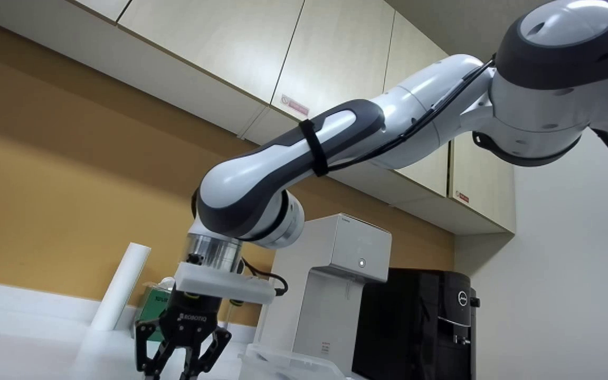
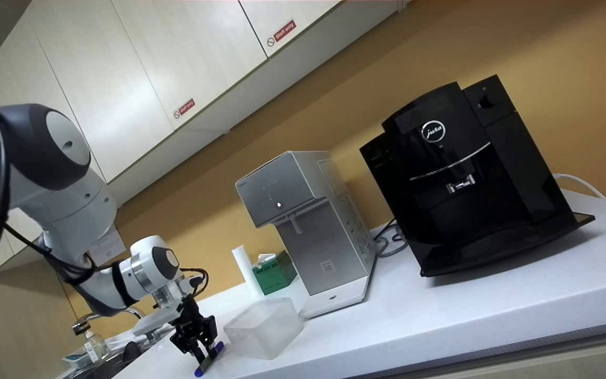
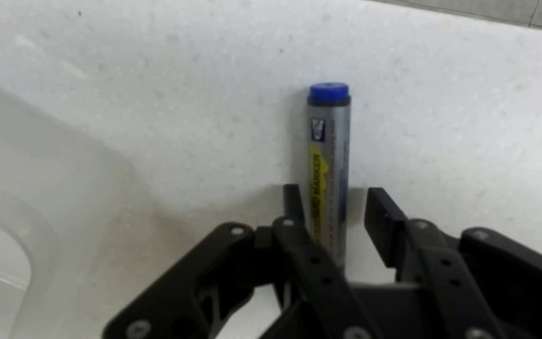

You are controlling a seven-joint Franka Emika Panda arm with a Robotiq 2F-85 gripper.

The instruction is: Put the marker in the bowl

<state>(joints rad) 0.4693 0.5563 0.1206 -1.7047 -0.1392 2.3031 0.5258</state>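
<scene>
Over a white tabletop (image 2: 397, 310), an end effector (image 3: 336, 209) stood astride the marker (image 3: 329, 150), its fingers apart and nothing in their hold. In the wrist view we saw the barrel run between the tips, a strip of bare surface parting it from the finger on the right of that view; the finger on the left sat closer (whether it touched, or whether the tips met the tabletop, we could not tell). The marker lay on its side, one blue end pointing toward the tabletop's edge, with the bowl (image 2: 265, 331), translucent and box-like, near it. Beyond the bowl, in an exterior view, rose a grey dispenser (image 2: 308, 237), and a black coffee machine (image 2: 471, 197) stood farther along.

We judged the step in hand to be the grasp: lined up, not yet taken. The next move, as we read it, called for drawing the fingers together evenly on the barrel, so that the closer one would not push the marker askew before its partner arrived. After that would come a lift straight up, enough for both ends to clear the bowl's rim, then a short carry sideways and a release above the hollow. With the bowl so near, we thought the marker's ends the likeliest part to catch on its wall.
</scene>
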